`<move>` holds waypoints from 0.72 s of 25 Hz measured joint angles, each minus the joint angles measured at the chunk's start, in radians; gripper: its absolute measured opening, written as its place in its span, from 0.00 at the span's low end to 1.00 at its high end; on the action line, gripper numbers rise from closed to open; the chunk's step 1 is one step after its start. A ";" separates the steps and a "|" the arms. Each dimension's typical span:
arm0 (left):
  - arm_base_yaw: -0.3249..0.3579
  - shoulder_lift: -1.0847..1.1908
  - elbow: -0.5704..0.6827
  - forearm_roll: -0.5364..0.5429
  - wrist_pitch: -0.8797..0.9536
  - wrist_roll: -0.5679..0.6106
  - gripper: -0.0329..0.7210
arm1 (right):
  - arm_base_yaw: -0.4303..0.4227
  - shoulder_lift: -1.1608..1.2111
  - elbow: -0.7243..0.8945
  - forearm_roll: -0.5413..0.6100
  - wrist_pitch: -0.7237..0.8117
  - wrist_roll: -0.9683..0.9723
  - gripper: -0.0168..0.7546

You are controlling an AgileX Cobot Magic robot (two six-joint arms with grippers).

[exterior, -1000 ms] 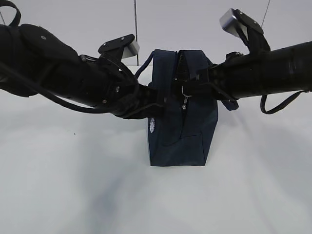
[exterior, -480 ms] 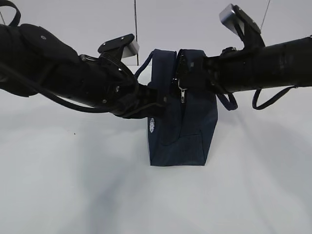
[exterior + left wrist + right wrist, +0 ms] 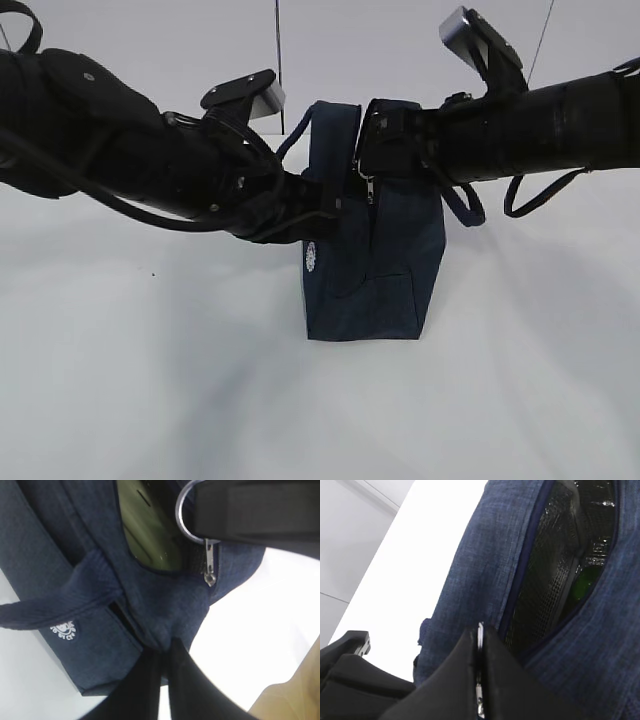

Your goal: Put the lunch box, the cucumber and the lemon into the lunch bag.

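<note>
The navy lunch bag (image 3: 375, 270) stands upright at mid table. My left gripper (image 3: 328, 206) is shut on a fold of the bag's fabric (image 3: 162, 630) near the top of its side. My right gripper (image 3: 372, 158) is shut on the zipper's metal ring pull (image 3: 480, 632), which also shows in the left wrist view (image 3: 180, 515). The slider tab (image 3: 372, 188) hangs below. The top is partly open. The lunch box's sage-green lid (image 3: 150, 535) shows inside. A green patch (image 3: 582, 585) shows deep inside, perhaps the cucumber. The lemon is hidden.
The white tabletop (image 3: 150, 380) lies around the bag. One bag handle (image 3: 465, 205) hangs under the right arm, the other (image 3: 295, 140) loops behind the left arm. The bag's round white logo (image 3: 64, 629) faces the left side.
My right gripper has moved slightly left with the ring pull, and the slider tab moved along the bag's top. The left arm and bag stayed put.
</note>
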 joint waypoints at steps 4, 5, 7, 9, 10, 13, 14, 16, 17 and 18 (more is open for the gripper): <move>0.000 0.000 0.000 0.000 0.002 0.000 0.04 | 0.000 0.000 0.000 0.001 0.000 0.000 0.03; 0.000 0.000 0.000 0.000 0.004 0.000 0.04 | 0.000 0.000 0.000 0.005 0.000 0.002 0.03; 0.000 0.000 0.000 0.000 0.003 0.000 0.04 | 0.000 0.000 0.000 0.015 -0.004 0.004 0.03; 0.000 0.000 0.000 0.000 0.003 0.000 0.04 | 0.000 0.000 0.000 0.020 -0.011 0.004 0.03; 0.000 0.000 0.000 0.000 0.003 0.000 0.04 | 0.002 0.000 0.000 0.022 -0.017 0.004 0.03; 0.000 0.000 0.000 0.000 0.003 0.000 0.04 | 0.002 0.000 -0.002 0.029 -0.030 0.006 0.03; 0.000 0.000 0.000 0.000 0.003 0.000 0.04 | 0.002 0.002 -0.009 0.029 -0.030 0.006 0.03; 0.000 0.000 0.000 0.000 0.003 0.000 0.04 | 0.002 0.002 -0.026 0.029 -0.035 0.006 0.03; 0.000 0.000 -0.002 0.000 0.003 0.000 0.04 | 0.002 0.003 -0.038 0.029 -0.035 0.006 0.03; 0.000 0.000 -0.004 0.000 0.003 0.000 0.04 | 0.004 0.003 -0.050 0.029 -0.043 0.008 0.03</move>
